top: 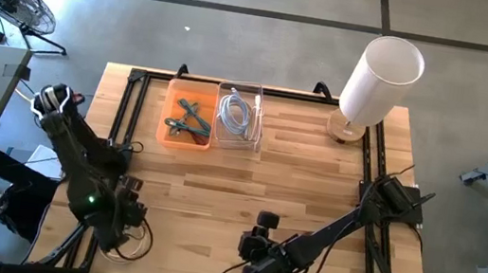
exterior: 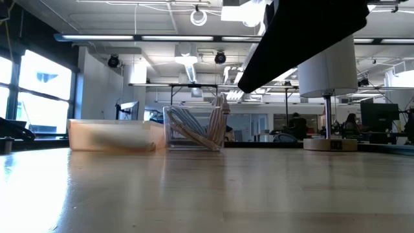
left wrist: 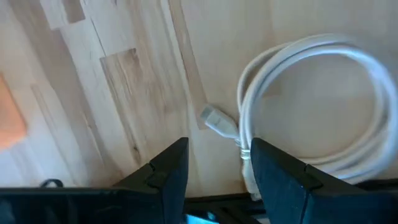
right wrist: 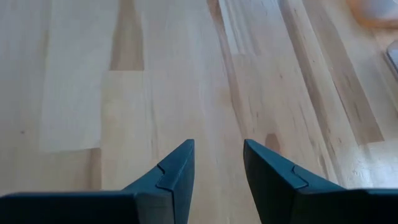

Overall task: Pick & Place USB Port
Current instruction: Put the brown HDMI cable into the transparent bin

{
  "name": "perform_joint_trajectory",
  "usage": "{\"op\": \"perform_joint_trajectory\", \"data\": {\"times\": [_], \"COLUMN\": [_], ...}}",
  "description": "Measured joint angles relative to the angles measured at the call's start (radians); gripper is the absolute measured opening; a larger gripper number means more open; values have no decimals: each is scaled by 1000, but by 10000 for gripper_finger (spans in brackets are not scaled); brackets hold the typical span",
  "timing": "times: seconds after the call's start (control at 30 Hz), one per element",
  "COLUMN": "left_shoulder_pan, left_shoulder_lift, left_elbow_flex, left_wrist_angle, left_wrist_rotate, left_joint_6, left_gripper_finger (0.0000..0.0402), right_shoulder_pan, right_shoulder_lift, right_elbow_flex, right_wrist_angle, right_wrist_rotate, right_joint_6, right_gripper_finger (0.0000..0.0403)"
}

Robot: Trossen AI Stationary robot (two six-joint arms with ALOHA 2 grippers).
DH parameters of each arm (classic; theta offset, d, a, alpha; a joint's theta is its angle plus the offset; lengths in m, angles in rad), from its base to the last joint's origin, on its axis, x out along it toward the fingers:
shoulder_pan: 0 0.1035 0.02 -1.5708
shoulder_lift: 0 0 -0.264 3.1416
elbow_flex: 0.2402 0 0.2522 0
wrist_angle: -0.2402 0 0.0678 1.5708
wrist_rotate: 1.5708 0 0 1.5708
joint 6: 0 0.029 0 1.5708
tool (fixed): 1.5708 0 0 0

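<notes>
White USB cable [left wrist: 298, 99]: coiled on table [top: 246, 189], near front-left corner, well apart from clear bin [top: 239, 115]. Not yet lifted.
Left gripper [left wrist: 214, 168]: over cable, fingers parted, empty.
Right gripper [right wrist: 217, 165]: front centre, parted, empty.
Pick, place both pending.

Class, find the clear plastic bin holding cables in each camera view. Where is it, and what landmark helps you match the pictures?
High view: clear bin at the table's far edge, right of the orange bin.
Low view: clear bin centre, orange bin to its left.
Left wrist view: not in it.
Right wrist view: cannot tell.
Shared landmark: the orange bin beside it.
</notes>
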Motion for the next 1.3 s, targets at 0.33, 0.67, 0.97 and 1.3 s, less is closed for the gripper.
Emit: {"op": "perform_joint_trajectory", "data": {"times": [0.33, 0.67, 0.97, 1.3], "left_shoulder_pan": [22, 33, 34, 31], "left_shoulder_lift": [173, 238, 240, 229], "left_elbow_flex": [-2, -2, -89, -295], "left_wrist_angle": [35, 179, 268, 481], "left_wrist_rotate": [59, 157, 166, 98], "left_joint_6": [64, 125, 120, 120], "left_gripper_finger": [167, 167, 167, 117], "right_shoulder_pan": [6, 11, 32, 49], "right_shoulder_lift": [0, 0, 0, 0], "right_elbow_flex": [0, 0, 0, 0], "right_wrist_angle": [39, 51, 65, 71], "right_wrist_rotate": [-21, -21, -20, -17], "right_joint_6": [-13, -13, -12, -2], "right_gripper_finger": [129, 129, 129, 129]}}
